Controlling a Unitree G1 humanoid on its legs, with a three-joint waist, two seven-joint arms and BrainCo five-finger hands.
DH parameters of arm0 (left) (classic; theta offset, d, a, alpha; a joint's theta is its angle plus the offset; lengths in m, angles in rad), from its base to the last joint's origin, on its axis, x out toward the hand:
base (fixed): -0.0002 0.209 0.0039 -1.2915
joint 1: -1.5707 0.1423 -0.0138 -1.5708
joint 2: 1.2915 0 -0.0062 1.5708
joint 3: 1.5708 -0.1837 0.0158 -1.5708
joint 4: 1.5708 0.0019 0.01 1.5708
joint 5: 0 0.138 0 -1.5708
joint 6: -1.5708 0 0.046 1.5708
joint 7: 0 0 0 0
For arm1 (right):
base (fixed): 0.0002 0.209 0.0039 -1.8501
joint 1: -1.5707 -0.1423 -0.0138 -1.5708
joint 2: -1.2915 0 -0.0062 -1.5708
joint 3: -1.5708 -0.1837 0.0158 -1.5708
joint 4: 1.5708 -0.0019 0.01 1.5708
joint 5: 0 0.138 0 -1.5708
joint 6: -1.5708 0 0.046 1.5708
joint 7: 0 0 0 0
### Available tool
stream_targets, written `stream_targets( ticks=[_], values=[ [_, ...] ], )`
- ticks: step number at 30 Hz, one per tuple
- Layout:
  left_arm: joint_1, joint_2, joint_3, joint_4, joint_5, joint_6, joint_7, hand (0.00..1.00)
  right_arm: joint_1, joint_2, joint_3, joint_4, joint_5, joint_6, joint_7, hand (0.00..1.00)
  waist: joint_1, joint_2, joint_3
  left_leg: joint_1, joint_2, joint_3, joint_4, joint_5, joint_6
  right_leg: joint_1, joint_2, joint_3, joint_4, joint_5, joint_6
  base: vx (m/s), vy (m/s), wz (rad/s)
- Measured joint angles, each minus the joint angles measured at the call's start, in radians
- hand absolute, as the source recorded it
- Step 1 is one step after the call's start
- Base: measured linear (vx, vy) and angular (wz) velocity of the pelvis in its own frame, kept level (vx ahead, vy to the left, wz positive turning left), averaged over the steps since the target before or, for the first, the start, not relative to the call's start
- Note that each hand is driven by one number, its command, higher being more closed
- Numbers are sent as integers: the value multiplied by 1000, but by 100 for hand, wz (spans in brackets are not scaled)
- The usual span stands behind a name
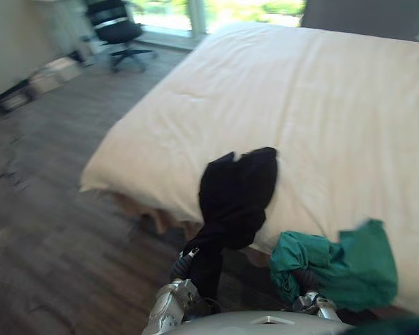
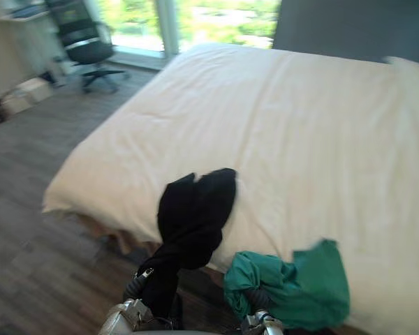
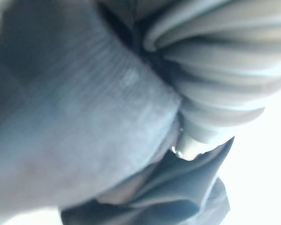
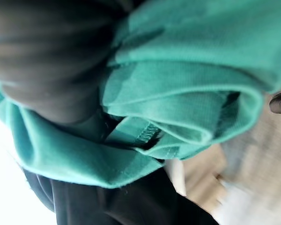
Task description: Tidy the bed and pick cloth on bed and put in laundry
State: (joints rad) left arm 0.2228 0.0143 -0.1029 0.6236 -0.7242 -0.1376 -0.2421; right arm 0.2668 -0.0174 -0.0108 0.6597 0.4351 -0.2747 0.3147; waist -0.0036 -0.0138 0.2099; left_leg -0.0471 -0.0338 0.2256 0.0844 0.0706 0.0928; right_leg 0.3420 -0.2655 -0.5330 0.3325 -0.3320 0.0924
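Black cloth (image 1: 237,195) hangs off the bed's (image 1: 300,105) near edge. It's bunched tight at the bottom, where the left hand (image 3: 215,61) has its fingers curled round it. Green cloth (image 1: 349,265) sits just beside it on the edge and the right hand (image 4: 42,61) has its fingers closed on it. Chair (image 1: 119,28) is a blur, far off on the floor (image 1: 56,209).
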Motion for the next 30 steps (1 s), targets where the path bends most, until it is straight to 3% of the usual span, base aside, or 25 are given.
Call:
stream_targets(
  ticks=[3,4,5,6,7,9,13,14,15,17,18,20,24,27,30],
  values=[
    [21,7,4,-48,1,-6,3,100,-16,-2,38,-33,0,40,17,100,11,0,-7,-68,-3,89,108,-83,36,8,4,60,-52,-68,-73,86,38,75],
    [19,17,15,-59,-1,-3,13,100,-19,3,59,-54,-12,52,20,100,16,-33,-6,-103,10,160,184,-128,32,32,0,56,-137,-103,-51,76,-26,63],
    [15,16,25,-60,2,4,36,100,-19,6,68,-56,-22,55,27,100,11,-25,0,-148,63,216,312,-184,59,34,5,37,-140,-97,-25,107,8,62],
    [30,9,28,-76,8,-9,52,100,-13,0,71,-55,-38,66,30,100,15,23,-1,-169,108,226,408,-241,23,36,24,22,-98,-106,2,156,74,82],
    [39,12,35,-82,8,-17,50,100,1,2,64,-52,-45,79,27,100,1,10,3,-166,74,187,409,-250,27,57,9,15,-75,-105,19,210,106,92],
    [51,11,36,-82,8,-25,47,100,30,0,61,-53,-45,87,27,100,-11,13,0,-141,30,131,341,-215,41,50,2,-5,-7,-54,6,154,79,104],
    [70,15,34,-93,8,-23,73,100,46,-6,65,-95,-45,87,26,100,-9,33,4,-35,-14,61,113,-95,34,-14,58,-17,-109,-60,-11,-14,10,56],
    [72,22,35,-93,8,-17,91,100,53,-8,64,-106,-44,86,27,100,-32,32,-1,-21,-34,44,80,-91,35,-4,63,-19,-115,-41,-1,-52,-26,60],
    [66,14,35,-99,7,-8,98,100,58,-7,65,-110,-44,87,28,100,-31,25,-6,-16,-21,104,82,-103,31,-1,53,-41,-125,-34,13,-5,-22,49],
    [79,10,32,-129,7,5,100,100,61,-9,63,-127,-44,87,30,100,-40,32,-5,-31,43,239,165,-155,24,0,49,-79,-115,-30,19,39,-36,31],
    [78,10,28,-135,7,5,107,100,68,-9,64,-133,-47,87,33,100,-43,32,-4,-38,57,252,179,-159,22,3,51,-90,-98,-30,19,74,-32,45],
    [81,10,15,-156,-1,10,149,100,98,-9,83,-149,-57,88,33,100,-36,18,2,-8,32,226,125,-147,18,2,38,-109,-47,-10,9,63,17,36],
    [97,22,1,-182,-3,17,201,100,133,-7,125,-188,-69,89,26,100,-31,23,3,58,21,193,15,-111,8,-49,10,-105,104,57,-22,79,48,15],
    [89,44,-11,-192,-4,17,229,100,140,-3,166,-222,-87,88,22,100,-32,16,11,82,18,154,-36,-93,5,-107,4,-79,119,21,-36,88,12,34],
    [51,51,-24,-189,-10,26,238,100,161,-6,200,-244,-85,82,4,100,-44,18,12,87,18,69,-44,-84,-3,-178,48,65,98,19,-41,92,-46,76]
  ],
)
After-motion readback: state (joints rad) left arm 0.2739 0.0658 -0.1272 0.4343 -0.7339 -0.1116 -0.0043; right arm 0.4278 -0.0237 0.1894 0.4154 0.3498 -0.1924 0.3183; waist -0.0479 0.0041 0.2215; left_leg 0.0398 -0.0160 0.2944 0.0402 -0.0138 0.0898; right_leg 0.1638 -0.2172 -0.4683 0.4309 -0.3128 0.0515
